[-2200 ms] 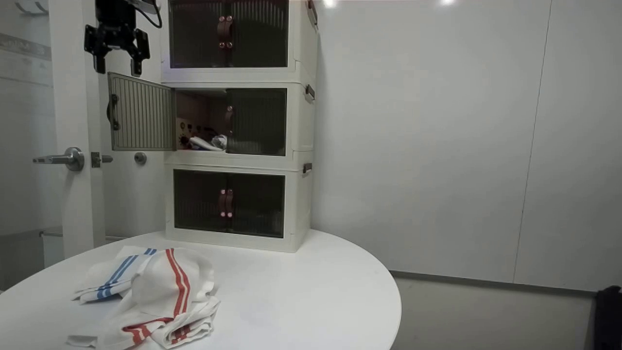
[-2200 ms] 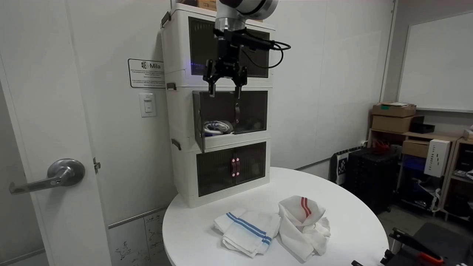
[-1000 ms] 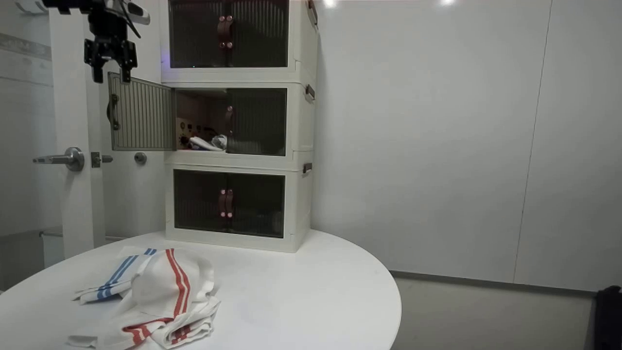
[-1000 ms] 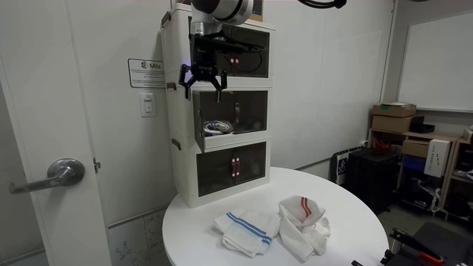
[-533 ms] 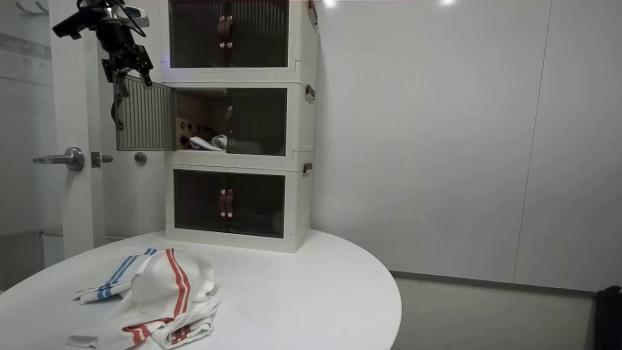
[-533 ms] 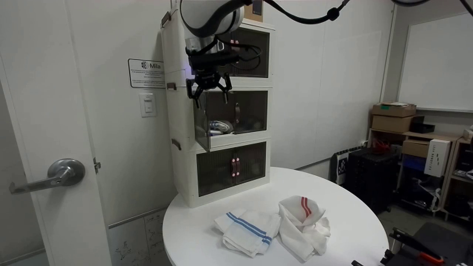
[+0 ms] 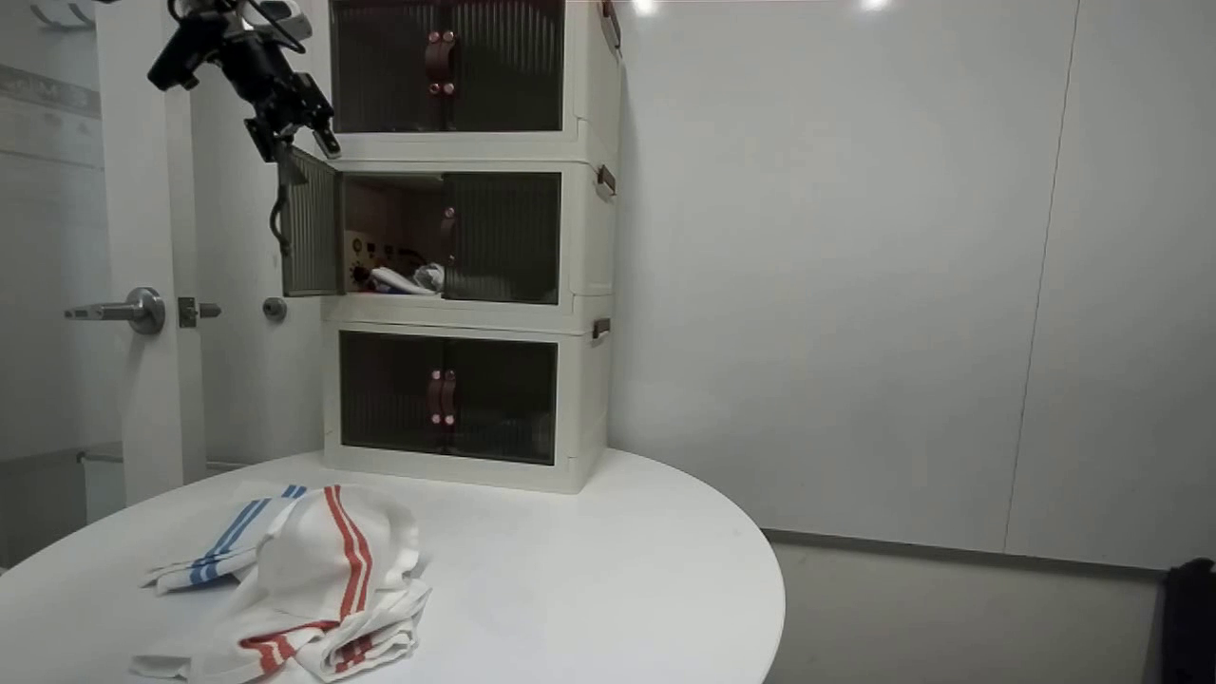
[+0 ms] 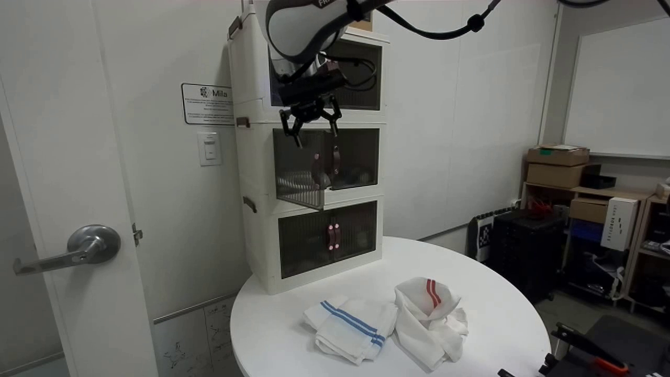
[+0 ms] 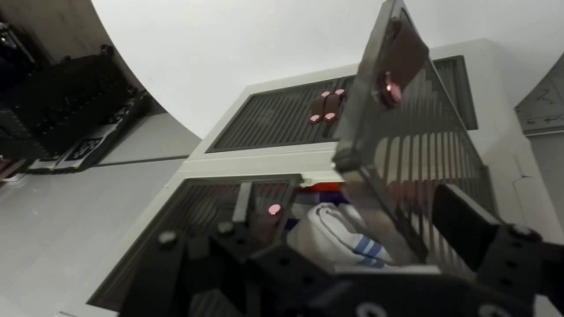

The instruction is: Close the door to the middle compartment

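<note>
Tilted and black, the gripper (image 8: 317, 139) hung from the white arm (image 8: 296, 31) with its two fingers (image 9: 460, 224) spread well apart. From where I stood, a broad pale wall (image 7: 855, 285) rose behind the round white table (image 7: 608, 589), which bore a stack of three off-white units (image 8: 256, 162). Second of these, the middle compartment (image 7: 446, 312) had one half of its front covered: the pane (image 7: 503, 237) on the right in both exterior views sat flush in the frame. On the left half the door (image 8: 296, 173), dark, ribbed and see-through, stood swung outward at an angle, leaving a gap through which I could look in. Its upper free corner showed between the fingers in the wrist view; whether either finger touched it, I couldn't tell. On the table, in front of the stack, lay a rumpled red-striped towel (image 8: 424, 335) and, right beside it, a folded blue-striped towel (image 8: 348, 330). Inside the compartment I made out a rolled white cloth (image 9: 326, 233) with blue bands, next to an orange-red thing (image 9: 328, 187) too hidden to name. On the door's outer face, near its free edge, sat a brown strap handle (image 9: 405, 57) with a shiny pinkish stud (image 9: 392, 93) at one end
</note>
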